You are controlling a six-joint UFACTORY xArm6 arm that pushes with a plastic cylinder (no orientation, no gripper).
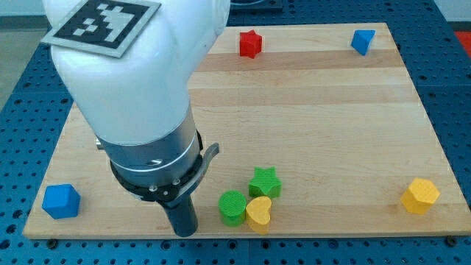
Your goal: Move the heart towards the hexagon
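Note:
The yellow heart (pixel 259 213) lies near the view's bottom edge of the wooden board, touching a green cylinder (pixel 232 207) on its left and a green star (pixel 265 182) above it. The yellow hexagon (pixel 420 195) sits far to the view's right, near the board's right edge. My tip (pixel 183 230) is at the view's bottom, left of the green cylinder, with a small gap between them. The arm's white and grey body (pixel 136 88) covers the board's upper left.
A blue cube (pixel 60 201) sits at the board's bottom left corner. A red star (pixel 250 43) lies near the top edge. A blue block (pixel 362 41) lies at the top right. The wooden board (pixel 316 118) rests on a blue perforated table.

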